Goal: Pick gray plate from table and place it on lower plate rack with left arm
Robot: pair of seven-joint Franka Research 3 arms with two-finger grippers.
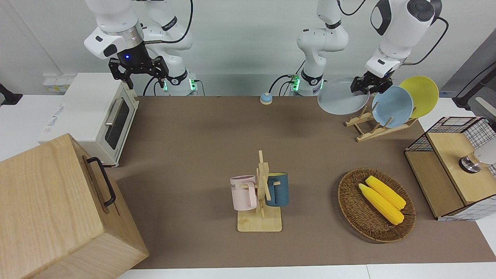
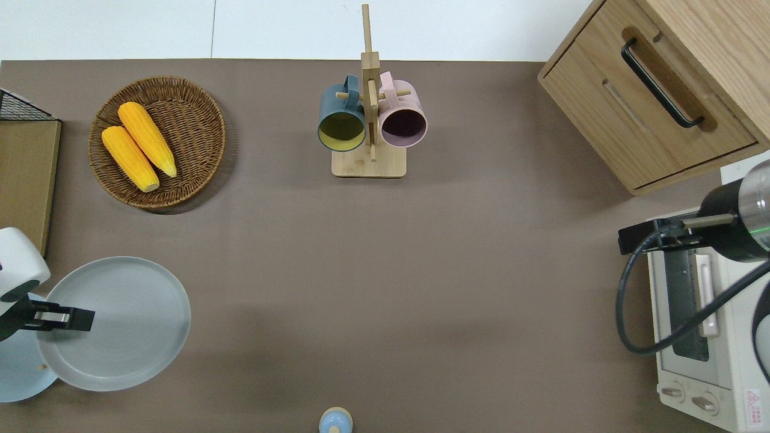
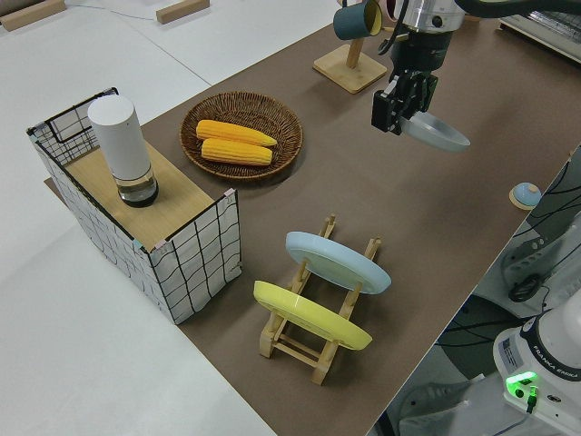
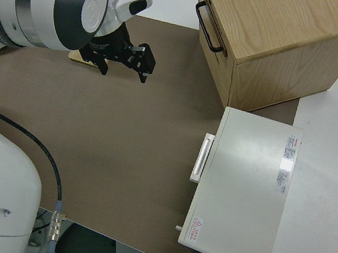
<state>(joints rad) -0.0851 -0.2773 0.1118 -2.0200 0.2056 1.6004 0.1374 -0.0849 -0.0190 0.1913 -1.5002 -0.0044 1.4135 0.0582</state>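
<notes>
The gray plate (image 1: 341,101) (image 2: 123,328) (image 3: 440,134) hangs in the air, tilted, with my left gripper (image 1: 365,87) (image 2: 77,319) (image 3: 397,111) shut on its rim. Seen from overhead, the plate is over bare table and overlaps the edge of the sky-blue plate (image 2: 13,374). The lower plate rack (image 1: 372,131) (image 3: 307,347) stands at the left arm's end of the table. It holds the sky-blue plate (image 1: 392,107) (image 3: 336,262) and a yellow plate (image 1: 421,94) (image 3: 310,316) on edge. My right arm is parked, its gripper (image 1: 138,72) (image 4: 126,58) open.
A wicker basket (image 1: 350,209) with two corn cobs and a mug stand (image 1: 260,201) with two mugs lie farther from the robots. A wire crate (image 1: 449,170) stands beside the rack. A toaster oven (image 1: 97,116) and a wooden cabinet (image 1: 54,209) fill the right arm's end. A small bell (image 1: 266,98) sits near the arm bases.
</notes>
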